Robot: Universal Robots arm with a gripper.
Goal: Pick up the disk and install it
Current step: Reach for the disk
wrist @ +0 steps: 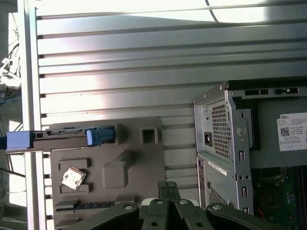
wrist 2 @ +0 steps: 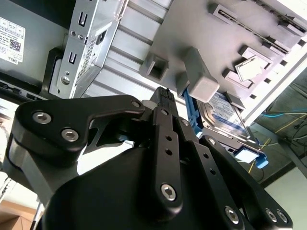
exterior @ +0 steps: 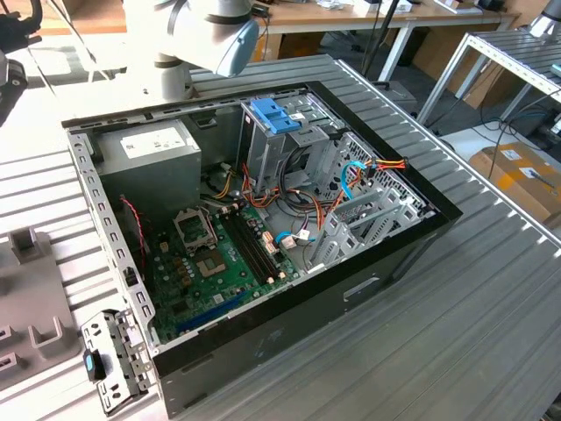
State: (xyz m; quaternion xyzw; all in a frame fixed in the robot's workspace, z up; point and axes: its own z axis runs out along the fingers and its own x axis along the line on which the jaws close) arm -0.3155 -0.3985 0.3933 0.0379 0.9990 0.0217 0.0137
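The gripper (wrist: 168, 186) hovers above the grey fixture (wrist: 139, 165), fingers pressed together and empty. The disk (wrist: 62, 134) stands on edge in that fixture.

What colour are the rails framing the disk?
Bright blue, around the dark disk; clearest in the first wrist view.

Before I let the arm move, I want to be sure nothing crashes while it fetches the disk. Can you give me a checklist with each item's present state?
1. Seated for pickup: ok. The disk lies in the grey fixture, with its blue rails on.
2. Nothing held: ok. The pincer is empty.
3. Open for a grasp: not ok. The pincer's fingers are closed together.
4. Lined up on the disk: not ok. The pincer is apart from it.
5. Access: ok. The computer case has its side off.
6. Free slot in the drive cage: cannot tell.
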